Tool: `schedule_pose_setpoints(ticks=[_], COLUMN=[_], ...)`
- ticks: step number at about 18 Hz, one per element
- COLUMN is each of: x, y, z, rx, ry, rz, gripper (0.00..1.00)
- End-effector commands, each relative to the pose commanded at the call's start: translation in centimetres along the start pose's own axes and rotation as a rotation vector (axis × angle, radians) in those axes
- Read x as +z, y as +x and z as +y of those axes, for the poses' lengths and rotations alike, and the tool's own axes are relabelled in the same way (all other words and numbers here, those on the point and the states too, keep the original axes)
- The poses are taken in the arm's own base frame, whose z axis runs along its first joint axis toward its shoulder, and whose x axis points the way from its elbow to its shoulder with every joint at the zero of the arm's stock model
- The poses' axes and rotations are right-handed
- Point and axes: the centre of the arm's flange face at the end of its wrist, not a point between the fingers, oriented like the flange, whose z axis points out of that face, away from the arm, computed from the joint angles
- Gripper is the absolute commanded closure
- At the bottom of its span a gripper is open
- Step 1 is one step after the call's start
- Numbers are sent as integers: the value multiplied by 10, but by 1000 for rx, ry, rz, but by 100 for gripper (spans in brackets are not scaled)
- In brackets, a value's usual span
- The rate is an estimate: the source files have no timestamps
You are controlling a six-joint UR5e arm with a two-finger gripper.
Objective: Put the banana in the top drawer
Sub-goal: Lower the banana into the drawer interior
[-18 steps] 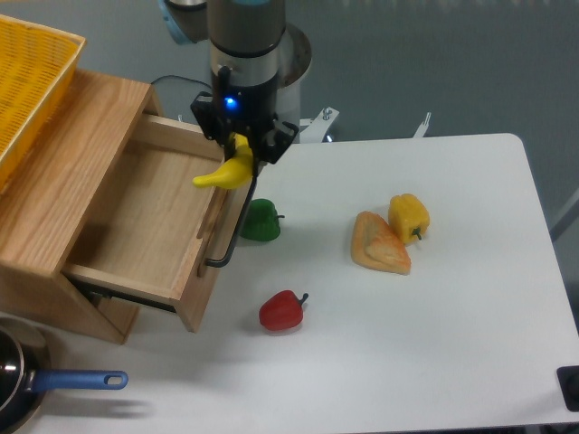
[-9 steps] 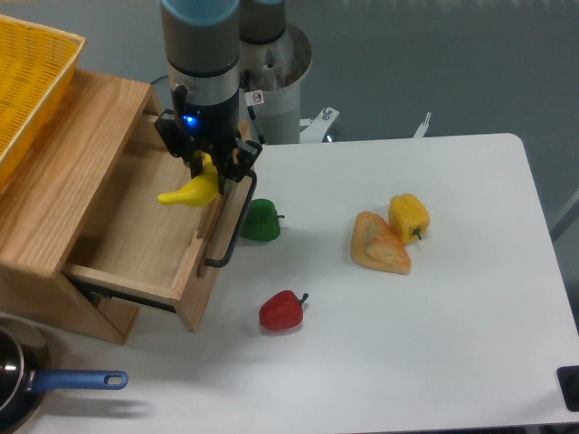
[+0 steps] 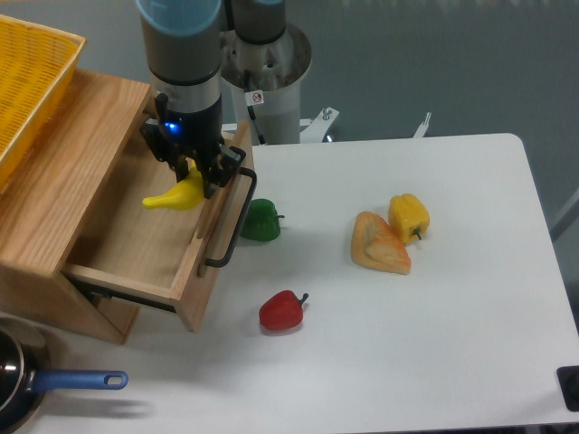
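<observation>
My gripper (image 3: 192,172) is shut on the banana (image 3: 175,195), a slim bright-yellow toy that sticks out to the left below the fingers. I hold it above the inside of the open top drawer (image 3: 145,237), a light wooden box pulled out of the wooden cabinet (image 3: 54,181). The drawer's black bar handle (image 3: 228,222) is just right of the gripper. The banana hangs clear of the drawer floor.
A green pepper (image 3: 261,221) sits beside the drawer front, a red pepper (image 3: 281,310) in front of it. A yellow bell pepper (image 3: 409,216) and an orange wedge (image 3: 379,244) lie mid-table. A yellow mesh basket (image 3: 27,81) stands on the cabinet. A blue-handled pan (image 3: 36,384) is at the lower left.
My gripper has moved left with the banana, from above the drawer's front panel to over the drawer's inside. Nothing else has moved.
</observation>
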Motion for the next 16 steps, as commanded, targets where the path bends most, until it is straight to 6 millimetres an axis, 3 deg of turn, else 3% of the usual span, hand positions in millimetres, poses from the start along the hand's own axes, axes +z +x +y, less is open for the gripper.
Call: schedule_pose_setpoints(ticks=[16], x=[26], y=[9], z=[-5], rx=[17], ry=[-38], rz=[36], gripper=[59])
